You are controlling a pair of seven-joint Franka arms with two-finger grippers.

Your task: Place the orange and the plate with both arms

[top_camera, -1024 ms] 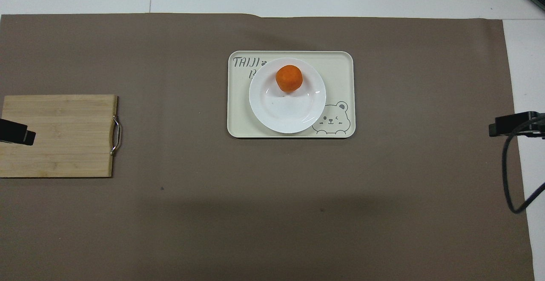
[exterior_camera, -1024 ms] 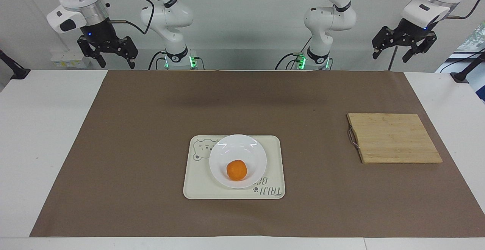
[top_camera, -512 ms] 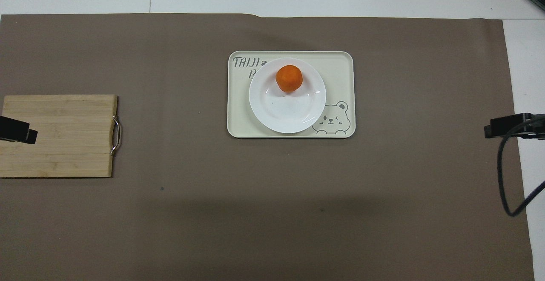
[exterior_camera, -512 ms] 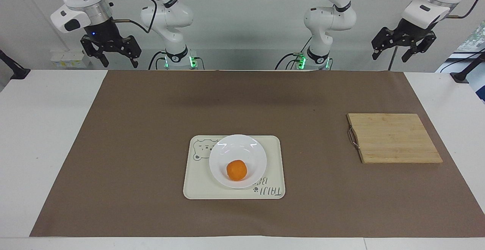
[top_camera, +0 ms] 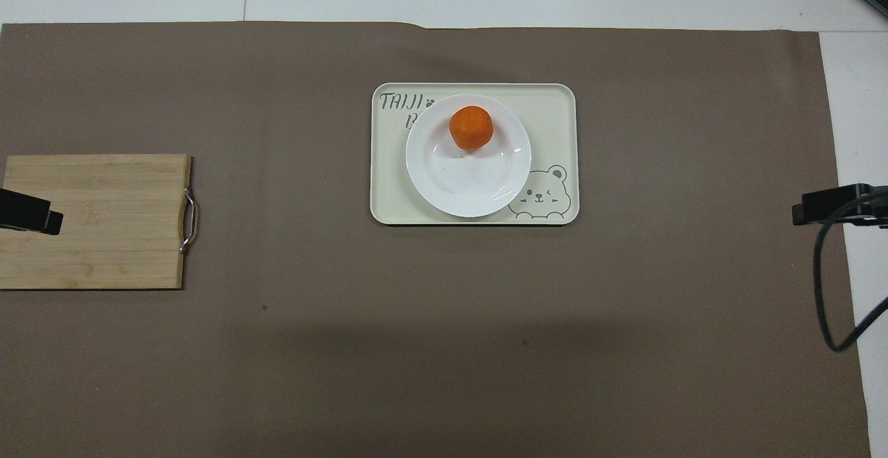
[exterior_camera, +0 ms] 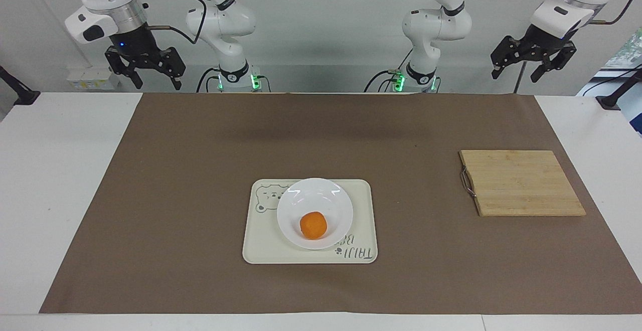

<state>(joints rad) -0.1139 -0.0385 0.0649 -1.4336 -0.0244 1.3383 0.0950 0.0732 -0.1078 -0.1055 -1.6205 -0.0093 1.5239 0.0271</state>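
Note:
The orange [exterior_camera: 313,225] [top_camera: 471,127] lies in the white plate [exterior_camera: 331,193] [top_camera: 479,191], toward the plate's rim farthest from the robots. That plate rests on the cream bear-print tray [exterior_camera: 362,205] [top_camera: 555,107] in the middle of the brown mat. High above the mat's side edge at the right arm's end, my right gripper [exterior_camera: 155,82] hangs open and holds nothing. My left gripper [exterior_camera: 516,73] hangs open and empty, high at the left arm's end. The overhead view catches only an edge of each gripper.
A wooden board [exterior_camera: 521,183] [top_camera: 97,221] with a metal handle lies on the mat toward the left arm's end. The brown mat [exterior_camera: 200,170] covers most of the white table. A black cable loops at the right arm's end [top_camera: 829,291].
The right gripper has stayed in place. The left gripper has not moved. Orange, plate and tray have not moved.

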